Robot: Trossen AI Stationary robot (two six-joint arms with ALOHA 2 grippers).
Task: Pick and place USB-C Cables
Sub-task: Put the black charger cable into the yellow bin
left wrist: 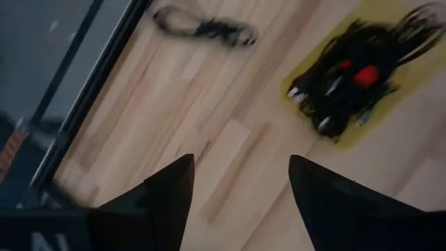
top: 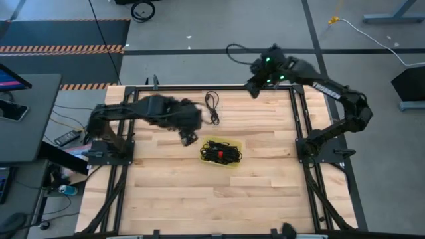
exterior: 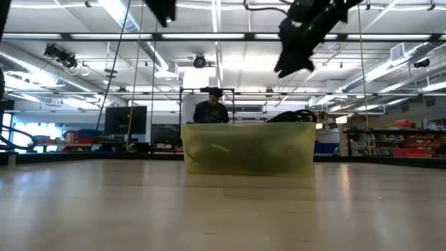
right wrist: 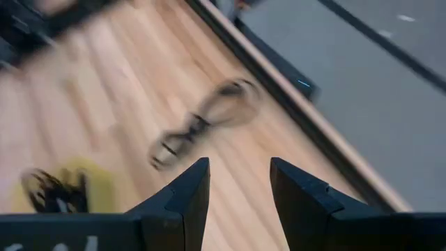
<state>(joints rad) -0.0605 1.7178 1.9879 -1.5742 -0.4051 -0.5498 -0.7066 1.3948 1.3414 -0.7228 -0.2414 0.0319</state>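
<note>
Most cables [top: 221, 152] sit bundled in the yellow tray [top: 234, 144] mid-desk [top: 265, 192]; one cable [top: 212, 106] lies loose near the far edge. The left end effector [top: 188, 138] hangs wide and empty just beside the tray (bare wood all around). The right end effector [top: 253, 89], part-open and empty, hovers over the far rail [top: 199, 86].

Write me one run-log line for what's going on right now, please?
left gripper: open, empty, above table near yellow tray | right gripper: open, empty, at far edge | cables in tray: piled | loose cable: on table
</note>
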